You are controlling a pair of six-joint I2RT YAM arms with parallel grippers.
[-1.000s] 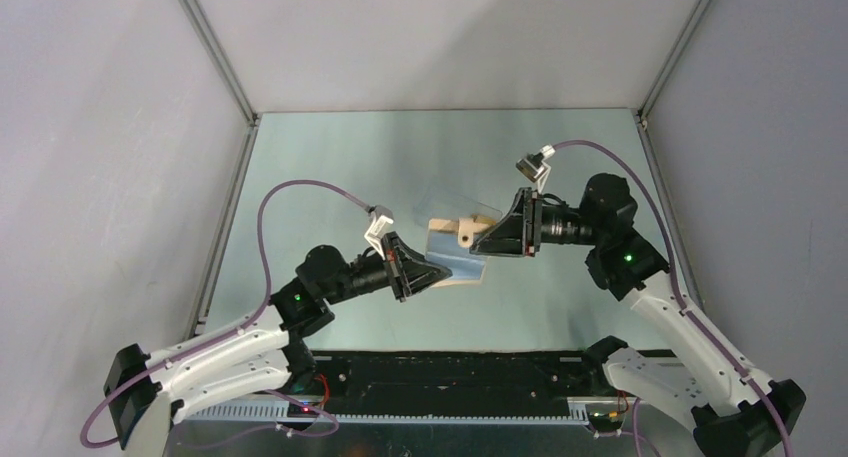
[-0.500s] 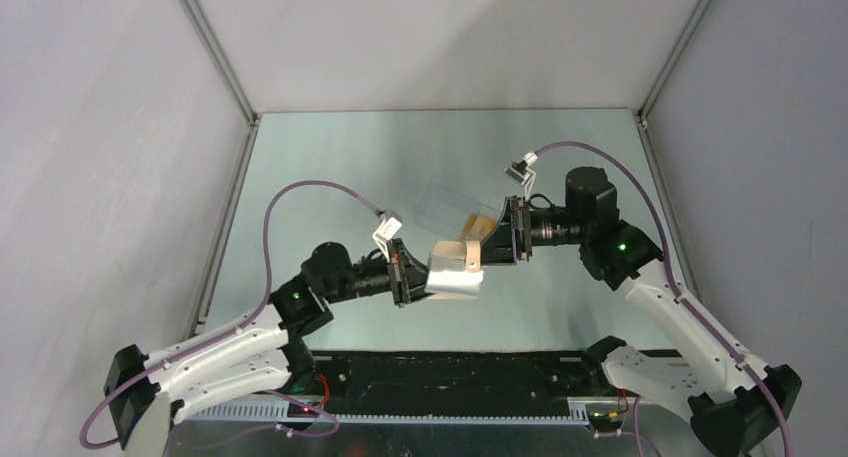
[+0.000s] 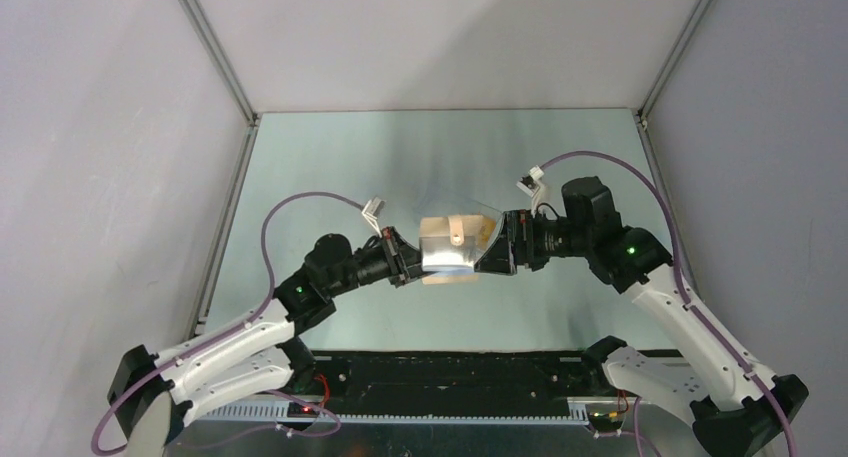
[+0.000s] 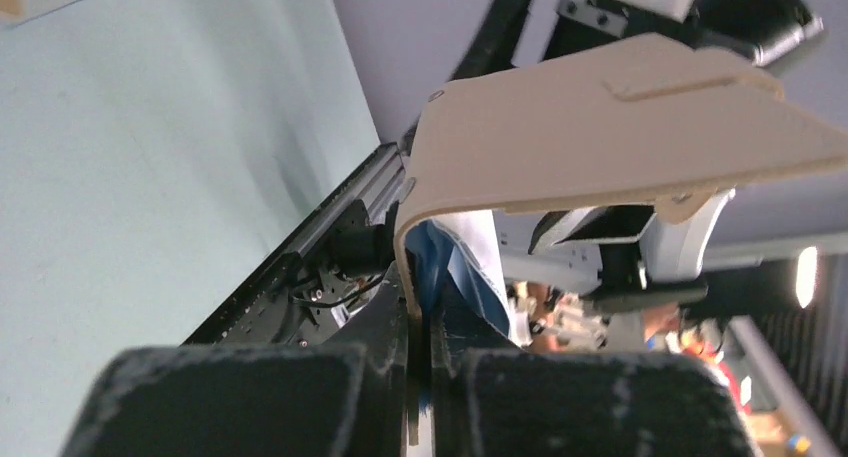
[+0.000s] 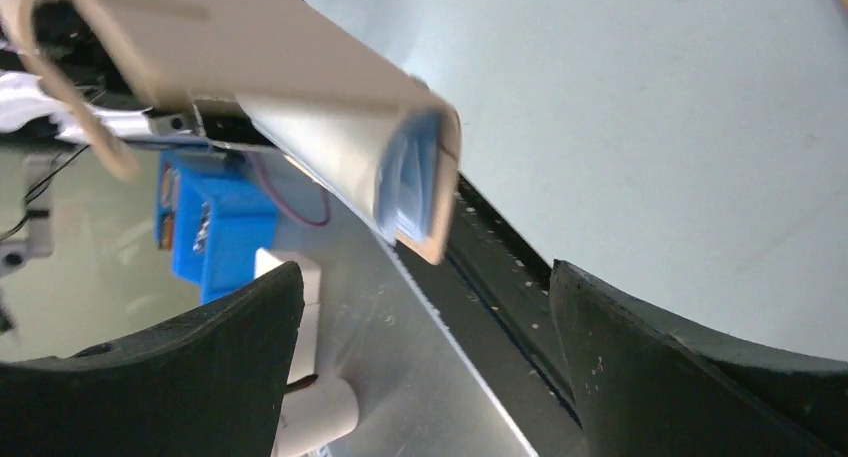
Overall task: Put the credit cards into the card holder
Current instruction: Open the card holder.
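Card holder (image 3: pixel 452 249), small tan bifold wallet with snap tab (image 3: pixel 457 227) and blue inner lining (image 4: pixel 455 267): up in the air over the pale green table (image 3: pixel 330 167), mid-workspace, between the two arms. Folded over on itself, shiny lining upward in the top view, tab lying across the tan part beyond it. Blue lining visible at the folded end in both wrist views.

Left gripper (image 4: pixel 420 377): clamped on the card holder. Black padded fingers (image 4: pixel 230 397) drawn almost together, with only a thin slit between, and one lower edge of the tan flap and its blue lining pinched in that slit. Rest of the wallet jutting up and away from the fingers, unsupported elsewhere.

Right gripper (image 5: pixel 425 277): spread wide, holding nothing. Black fingers (image 5: pixel 200 357) well apart at either side of its wrist view, with the wallet's rounded end just beyond the tips and touching neither. Facing the left gripper from the opposite side of the wallet in the top view.

Clear plastic rectangular box (image 3: pixel 470 209): on the table just behind the wallet, partly hidden by it.

Credit cards (image 3: pixel 487 230): seen only as an orange-yellow patch at the wallet's far right corner, within the box outline; count impossible to tell. None visible in the card holder.
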